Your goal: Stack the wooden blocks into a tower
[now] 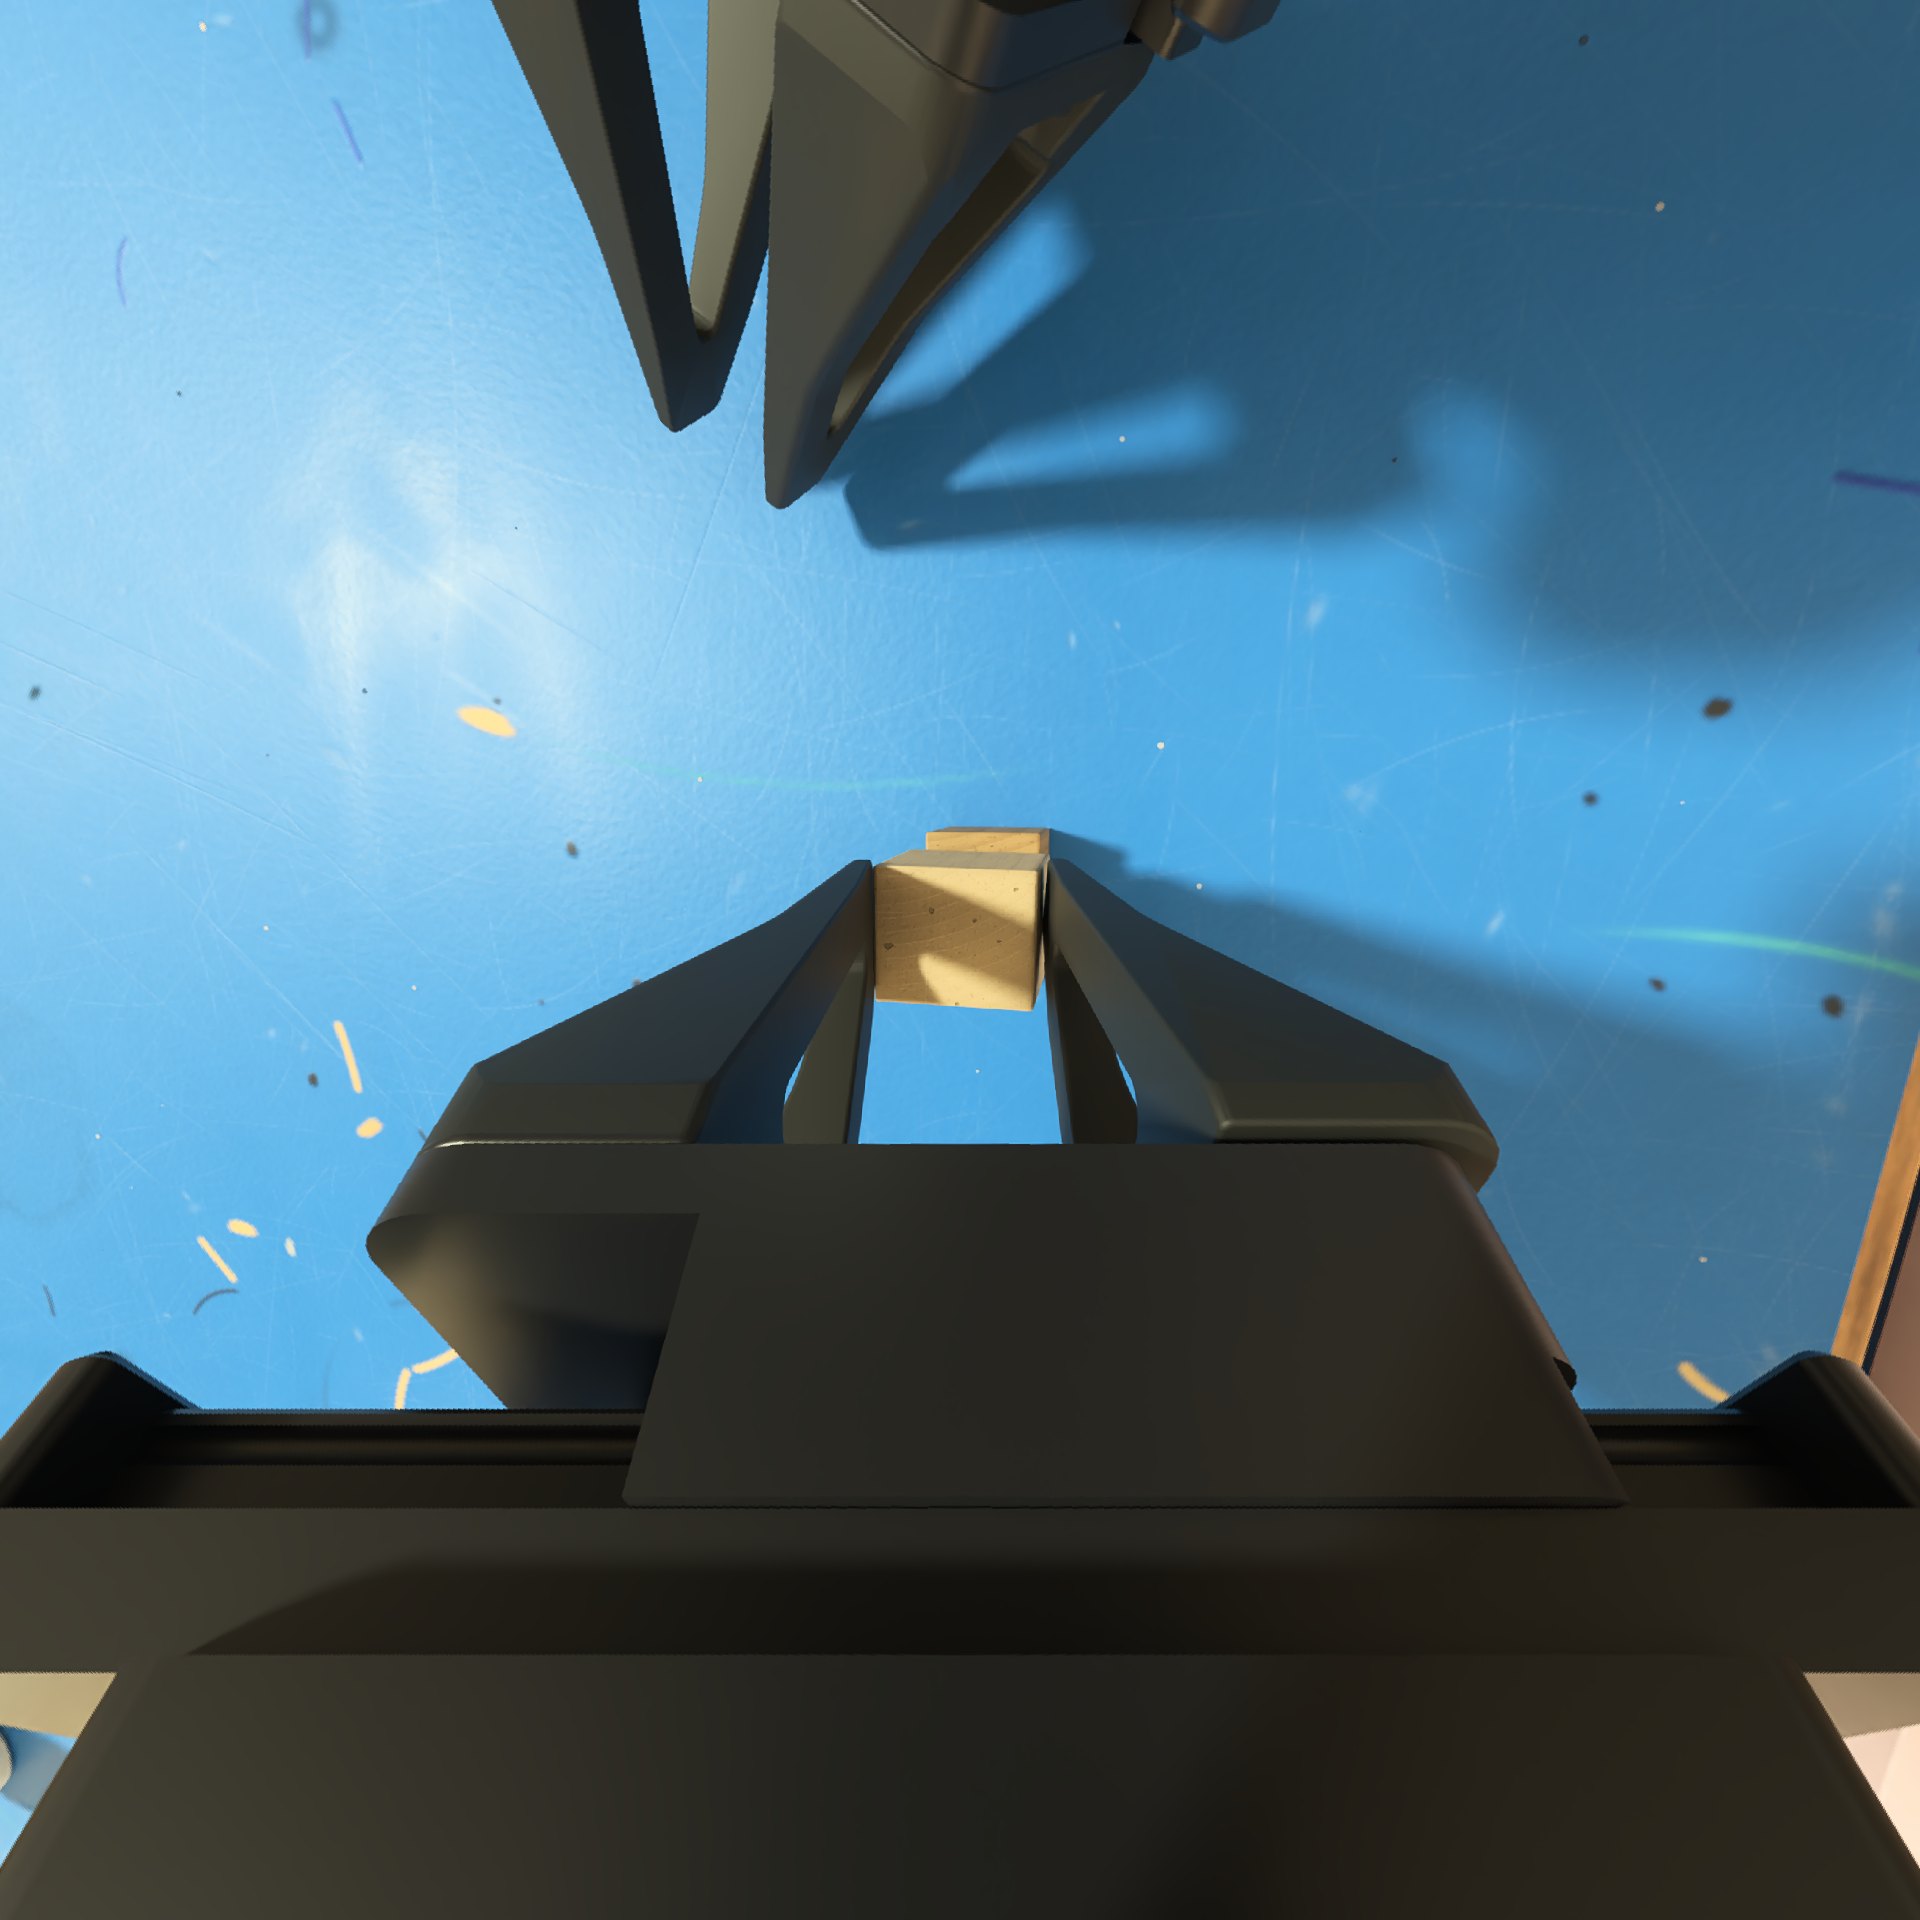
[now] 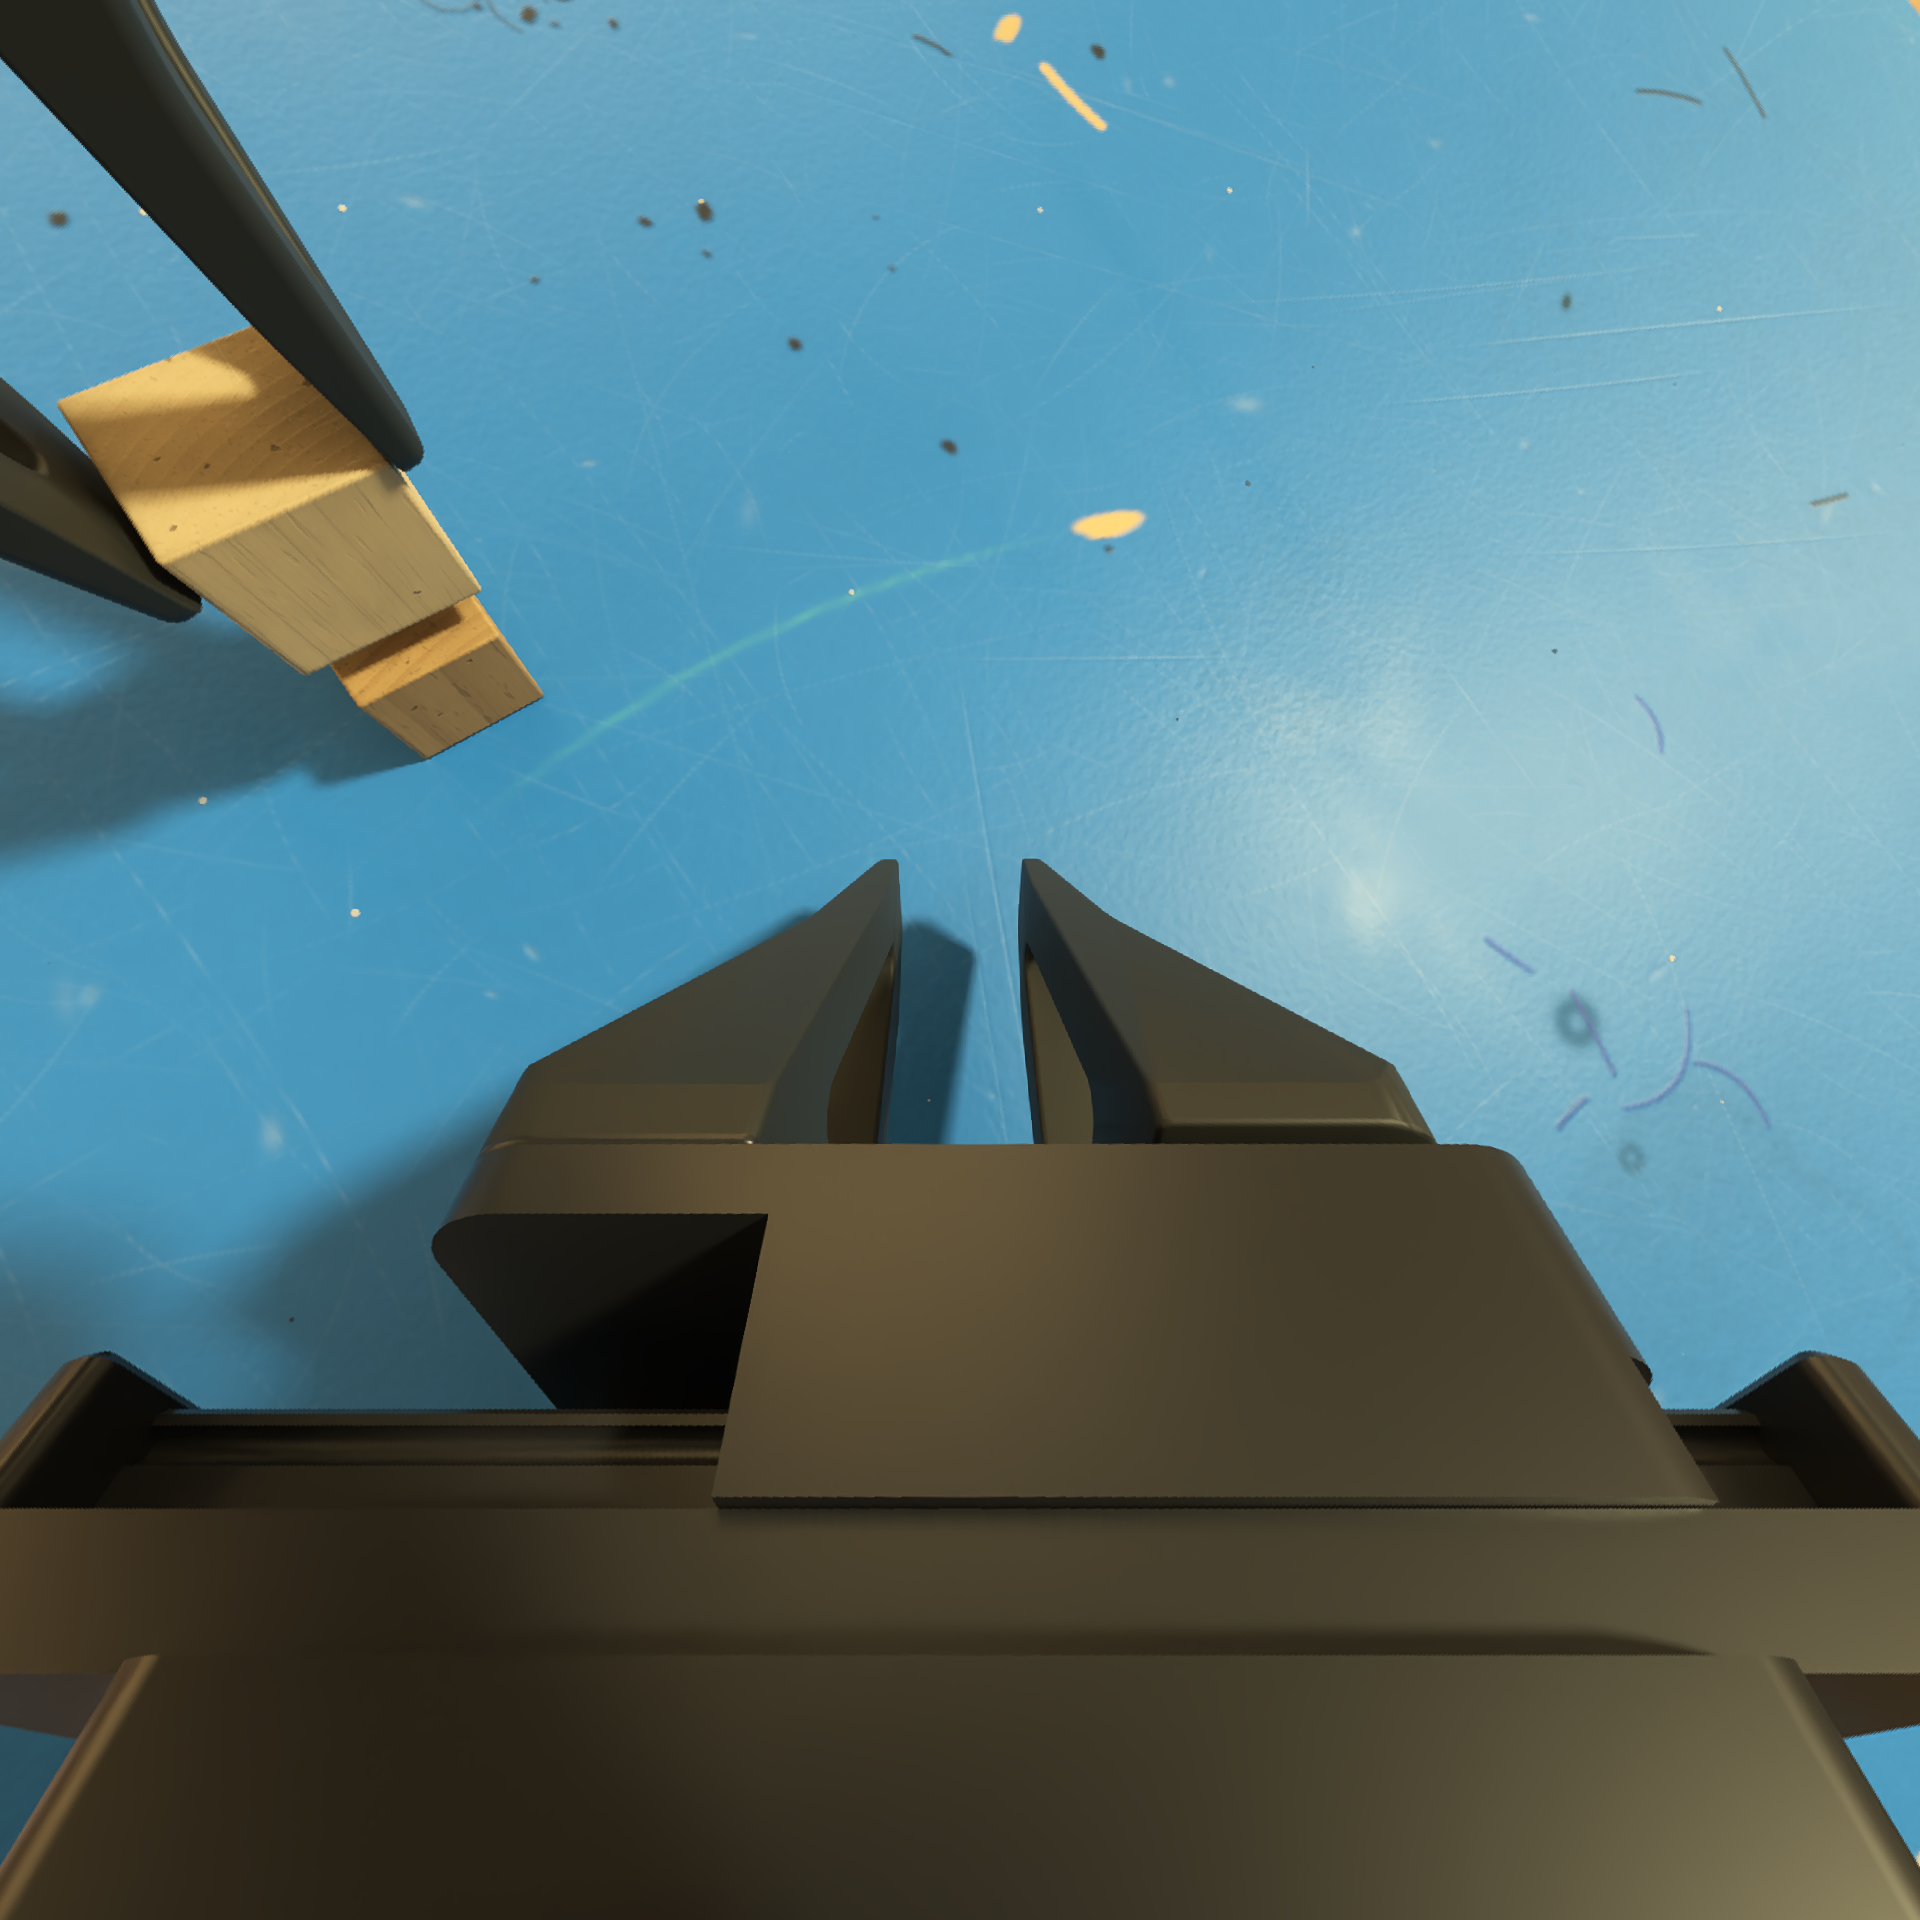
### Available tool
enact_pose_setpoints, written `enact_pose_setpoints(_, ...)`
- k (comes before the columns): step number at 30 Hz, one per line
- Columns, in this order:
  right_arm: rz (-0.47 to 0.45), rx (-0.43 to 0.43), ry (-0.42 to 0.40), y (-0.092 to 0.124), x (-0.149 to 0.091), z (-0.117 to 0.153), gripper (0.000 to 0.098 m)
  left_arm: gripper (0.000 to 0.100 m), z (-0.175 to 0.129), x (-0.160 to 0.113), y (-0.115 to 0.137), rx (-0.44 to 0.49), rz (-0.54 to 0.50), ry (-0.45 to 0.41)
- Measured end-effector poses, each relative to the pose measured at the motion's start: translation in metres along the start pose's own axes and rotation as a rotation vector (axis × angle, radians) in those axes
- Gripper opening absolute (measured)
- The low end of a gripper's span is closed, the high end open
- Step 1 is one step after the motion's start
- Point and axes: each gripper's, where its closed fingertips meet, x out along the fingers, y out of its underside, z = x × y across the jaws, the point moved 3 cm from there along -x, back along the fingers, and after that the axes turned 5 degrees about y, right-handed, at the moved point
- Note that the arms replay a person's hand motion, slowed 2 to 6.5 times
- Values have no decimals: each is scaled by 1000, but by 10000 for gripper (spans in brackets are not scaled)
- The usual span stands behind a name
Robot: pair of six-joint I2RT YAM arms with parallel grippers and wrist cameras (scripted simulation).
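While right end effector (image 2: 959, 883) gapes empty, left end effector (image 1: 958, 883) clamps pale-wood top block (image 1: 956, 930).

My left gripper (image 1: 958, 883) pointed downward, fingers clamped on a wooden block (image 1: 956, 928); my right gripper (image 2: 959, 868) hung nearby, fingers slightly parted, empty.

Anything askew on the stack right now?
Yes. The upper block, clamped in the left gripper, overhangs the lower block instead of sitting flush; the lower one sticks out on one side. The right gripper is empty.
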Motion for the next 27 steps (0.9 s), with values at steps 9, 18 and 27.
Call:
enact_pose_setpoints(9,0,0,0,0,0,0,193,273,0,4,3,-3,16,4)
enact_pose_setpoints(18,0,0,0,0,0,0,192,273,-1,4,1,-3,9,15)
enact_pose_setpoints(27,0,0,-1,0,0,0,193,462,2,7,1,-10,-2,-7)
